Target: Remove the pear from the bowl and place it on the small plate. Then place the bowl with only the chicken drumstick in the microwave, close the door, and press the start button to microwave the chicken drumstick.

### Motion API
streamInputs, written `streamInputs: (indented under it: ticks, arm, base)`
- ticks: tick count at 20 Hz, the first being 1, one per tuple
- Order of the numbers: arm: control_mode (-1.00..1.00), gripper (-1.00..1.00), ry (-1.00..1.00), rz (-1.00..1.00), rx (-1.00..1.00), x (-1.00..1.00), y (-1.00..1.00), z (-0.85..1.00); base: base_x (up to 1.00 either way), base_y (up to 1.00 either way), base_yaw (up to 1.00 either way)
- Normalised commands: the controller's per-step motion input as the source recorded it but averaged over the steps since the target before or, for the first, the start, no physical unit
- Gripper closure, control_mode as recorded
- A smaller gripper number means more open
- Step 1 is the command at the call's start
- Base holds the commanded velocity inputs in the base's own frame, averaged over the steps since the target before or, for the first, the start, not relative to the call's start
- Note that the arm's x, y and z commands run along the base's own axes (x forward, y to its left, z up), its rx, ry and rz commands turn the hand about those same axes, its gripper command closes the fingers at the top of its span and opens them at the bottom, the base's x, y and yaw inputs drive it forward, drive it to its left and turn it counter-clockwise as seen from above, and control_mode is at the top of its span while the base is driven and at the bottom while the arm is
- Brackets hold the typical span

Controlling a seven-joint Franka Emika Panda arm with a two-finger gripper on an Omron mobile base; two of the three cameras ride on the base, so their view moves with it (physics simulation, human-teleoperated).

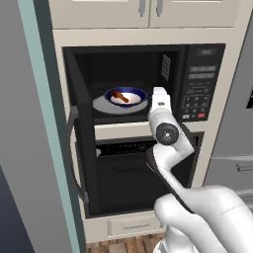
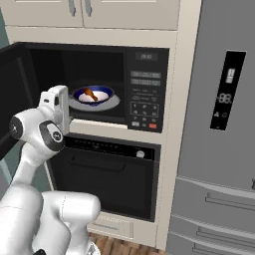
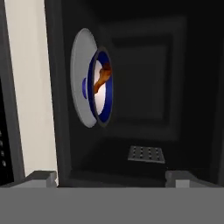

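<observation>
Left base view: the bowl (image 1: 126,96), carrying only the chicken drumstick (image 1: 119,95), rests on the turntable (image 1: 101,105) inside the microwave (image 1: 148,81), while the tool (image 3: 110,177), fingers spread and empty, faces the cavity beside the swung-open door (image 1: 79,148), which awaits closing.

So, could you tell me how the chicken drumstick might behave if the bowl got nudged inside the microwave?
The chicken drumstick lies loose in the bowl, so it would probably slide or roll a little on the smooth white inside. Its elongated shape suggests it would pivot rather than roll far. The bowl's raised blue rim looks likely to keep it in, and the turntable beneath seems a flat, steady seat.
</observation>
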Motion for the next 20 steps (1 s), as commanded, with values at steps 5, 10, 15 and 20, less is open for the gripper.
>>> streamInputs:
  ticks: [5,10,15,20]
  arm:
    - [-1.00,-1.00,-0.05,0.00,0.00,-1.00,0.00,0.45]
    - [-1.00,-1.00,0.00,0.00,0.00,-1.00,0.00,0.31]
    - [-1.00,-1.00,0.00,0.00,-0.02,-1.00,0.00,0.08]
    - [-1.00,-1.00,-0.02,0.00,-0.01,-1.00,-0.01,0.00]
  base:
    - [0.00,0.00,0.00]
    - [0.00,0.00,0.00]
    - [0.00,0.00,0.00]
    - [0.00,0.00,0.00]
